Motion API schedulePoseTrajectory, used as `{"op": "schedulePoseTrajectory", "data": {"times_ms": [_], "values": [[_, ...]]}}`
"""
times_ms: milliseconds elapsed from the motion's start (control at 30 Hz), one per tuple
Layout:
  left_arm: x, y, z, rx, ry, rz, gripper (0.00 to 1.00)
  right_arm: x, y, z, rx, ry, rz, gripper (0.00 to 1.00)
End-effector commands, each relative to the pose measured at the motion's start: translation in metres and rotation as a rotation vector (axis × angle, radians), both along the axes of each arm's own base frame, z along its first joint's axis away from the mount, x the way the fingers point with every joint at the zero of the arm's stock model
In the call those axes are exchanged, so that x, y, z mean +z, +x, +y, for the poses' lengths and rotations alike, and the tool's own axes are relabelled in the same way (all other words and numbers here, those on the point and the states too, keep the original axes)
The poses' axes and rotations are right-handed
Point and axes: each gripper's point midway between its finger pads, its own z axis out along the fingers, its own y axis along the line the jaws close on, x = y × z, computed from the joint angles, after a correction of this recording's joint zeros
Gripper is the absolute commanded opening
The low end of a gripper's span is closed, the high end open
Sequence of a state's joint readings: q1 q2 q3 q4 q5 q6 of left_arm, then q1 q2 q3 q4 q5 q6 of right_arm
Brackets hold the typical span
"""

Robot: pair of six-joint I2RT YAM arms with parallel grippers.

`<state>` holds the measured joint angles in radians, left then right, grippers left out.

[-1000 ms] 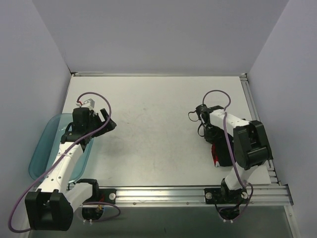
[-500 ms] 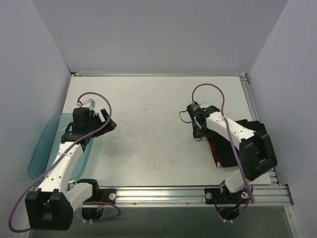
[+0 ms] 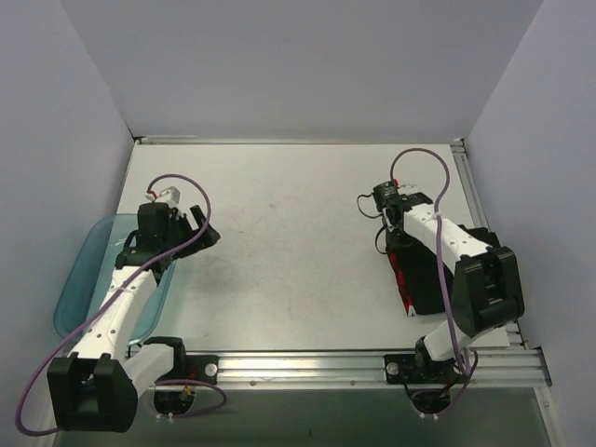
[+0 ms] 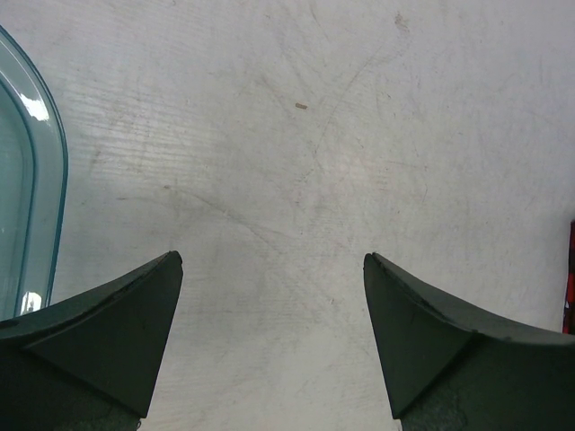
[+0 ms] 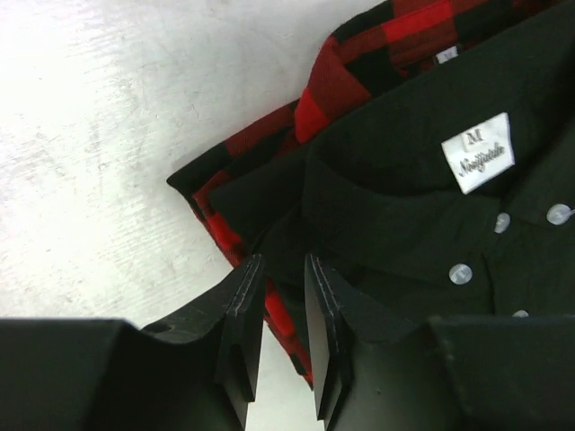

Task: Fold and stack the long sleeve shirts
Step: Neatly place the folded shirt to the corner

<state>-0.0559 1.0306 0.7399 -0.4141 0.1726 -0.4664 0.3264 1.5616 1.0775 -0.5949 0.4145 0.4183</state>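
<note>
Here the right jaws stand narrow, a slit apart, at the black shirt's (image 5: 404, 224) collar edge; whether they pinch cloth I cannot tell. The check shirt (image 5: 377, 54) lies under it, showing beyond. From above, the arm hides most of both. The left jaws gape wide over the bench (image 4: 296, 180), the tub (image 4: 27, 180) cut off at their left.

Bright, even light; soft shadows.
</note>
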Motion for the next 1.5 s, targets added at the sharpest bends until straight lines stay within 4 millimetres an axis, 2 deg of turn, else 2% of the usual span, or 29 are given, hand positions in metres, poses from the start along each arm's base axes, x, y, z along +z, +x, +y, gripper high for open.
{"op": "schedulePoseTrajectory", "data": {"times_ms": [0, 233, 367, 500, 567, 667, 700, 733, 767, 800, 867, 900, 967, 1000, 1033, 1067, 1100, 1167, 1200, 1233, 1267, 1300, 1333, 1367, 1400, 1433, 1467], "values": [[0.007, 0.007, -0.001, -0.018, -0.003, -0.042, 0.91, -0.016, -0.001, 0.001, -0.016, 0.003, 0.035, 0.24], [0.007, 0.007, -0.001, -0.017, 0.000, -0.042, 0.91, -0.042, 0.013, 0.022, 0.000, 0.074, 0.087, 0.24], [0.007, 0.007, -0.001, -0.020, -0.002, -0.044, 0.91, -0.047, 0.029, 0.045, 0.032, 0.177, 0.061, 0.26], [0.009, 0.007, -0.001, -0.023, -0.001, -0.049, 0.91, -0.043, 0.046, 0.063, 0.075, 0.246, 0.030, 0.29], [0.011, 0.007, -0.002, -0.029, -0.003, -0.060, 0.91, -0.031, 0.055, 0.072, 0.110, 0.261, -0.004, 0.29], [0.020, 0.008, -0.004, -0.045, -0.004, -0.100, 0.91, 0.000, 0.058, 0.082, 0.173, 0.265, -0.068, 0.34], [0.028, 0.009, -0.003, -0.043, 0.000, -0.127, 0.91, 0.011, 0.056, 0.082, 0.182, 0.263, -0.089, 0.39], [0.030, 0.009, -0.001, -0.037, 0.009, -0.136, 0.91, 0.034, 0.053, 0.082, 0.192, 0.272, -0.141, 0.42], [0.036, 0.008, -0.001, -0.037, 0.011, -0.147, 0.91, 0.046, 0.049, 0.081, 0.199, 0.273, -0.167, 0.45], [0.051, 0.004, -0.001, -0.036, 0.010, -0.174, 0.92, 0.073, 0.042, 0.078, 0.205, 0.288, -0.230, 0.53], [0.072, -0.002, -0.001, -0.031, 0.002, -0.208, 0.92, 0.102, 0.032, 0.068, 0.208, 0.283, -0.298, 0.61], [0.096, -0.010, 0.000, -0.027, 0.001, -0.247, 0.92, 0.130, 0.018, 0.060, 0.208, 0.291, -0.362, 0.72], [0.124, -0.020, 0.006, -0.001, 0.019, -0.296, 0.94, 0.159, 0.004, 0.043, 0.178, 0.273, -0.437, 0.79], [0.133, -0.034, 0.010, 0.010, 0.029, -0.300, 0.94, 0.178, -0.002, 0.037, 0.170, 0.275, -0.483, 0.82], [0.164, -0.042, 0.013, 0.021, 0.044, -0.366, 0.94, 0.196, -0.021, 0.024, 0.155, 0.272, -0.523, 0.84], [0.177, -0.050, 0.017, 0.035, 0.057, -0.389, 0.95, 0.209, -0.031, 0.012, 0.130, 0.244, -0.562, 0.86], [0.187, -0.067, 0.027, 0.077, 0.085, -0.403, 0.97, 0.231, -0.050, 0.001, 0.122, 0.244, -0.629, 0.91], [0.227, -0.096, 0.038, 0.122, 0.116, -0.508, 0.98, 0.250, -0.071, -0.015, 0.098, 0.226, -0.703, 1.00], [0.224, -0.109, 0.054, 0.194, 0.166, -0.477, 0.97, 0.267, -0.091, -0.031, 0.079, 0.210, -0.786, 1.00], [0.238, -0.123, 0.062, 0.233, 0.185, -0.495, 0.97, 0.274, -0.102, -0.039, 0.069, 0.199, -0.829, 1.00], [0.238, -0.136, 0.067, 0.250, 0.197, -0.501, 0.97, 0.280, -0.113, -0.046, 0.062, 0.195, -0.871, 1.00], [0.235, -0.145, 0.084, 0.328, 0.232, -0.499, 0.97, 0.291, -0.134, -0.061, 0.039, 0.181, -0.948, 1.00], [0.235, -0.154, 0.089, 0.350, 0.231, -0.517, 0.97, 0.291, -0.142, -0.066, 0.036, 0.175, -0.971, 1.00], [0.236, -0.171, 0.093, 0.353, 0.207, -0.572, 0.97, 0.292, -0.150, -0.071, 0.037, 0.168, -0.996, 1.00], [0.238, -0.182, 0.098, 0.371, 0.191, -0.608, 0.98, 0.295, -0.165, -0.078, 0.034, 0.171, -1.046, 1.00], [0.239, -0.192, 0.104, 0.391, 0.187, -0.640, 0.98, 0.294, -0.171, -0.082, 0.047, 0.153, -1.056, 1.00], [0.241, -0.211, 0.109, 0.400, 0.166, -0.696, 0.97, 0.286, -0.174, -0.084, 0.047, 0.139, -1.050, 1.00]]}}
